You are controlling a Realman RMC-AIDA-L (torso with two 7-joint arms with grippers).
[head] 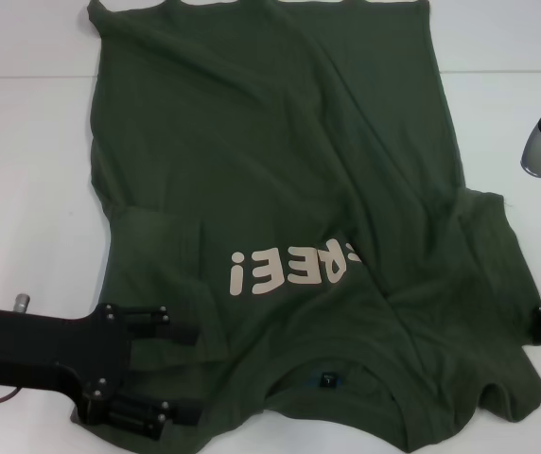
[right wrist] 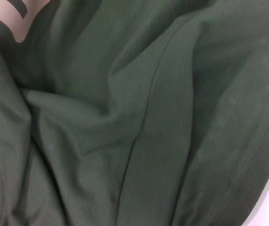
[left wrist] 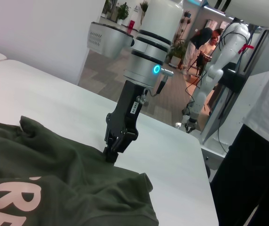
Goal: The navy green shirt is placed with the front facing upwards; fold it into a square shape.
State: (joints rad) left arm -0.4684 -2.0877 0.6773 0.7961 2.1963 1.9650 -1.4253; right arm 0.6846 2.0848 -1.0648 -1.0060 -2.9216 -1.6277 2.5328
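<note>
Navy green shirt [head: 280,189] lies face-up across the white counter [head: 25,142], collar at the frame's bottom, hem at top. Left tool [head: 171,374], fingers spread, hovers above the lower-left sleeve; right tool [left wrist: 110,154] meets the lower-right sleeve, its grip unclear.

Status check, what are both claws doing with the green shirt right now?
Left claw raised above the near left sleeve. Right claw down on the right sleeve edge. Navy green shirt spread, wrinkled, lettering up, left sleeve folded in. Nothing in the way.
</note>
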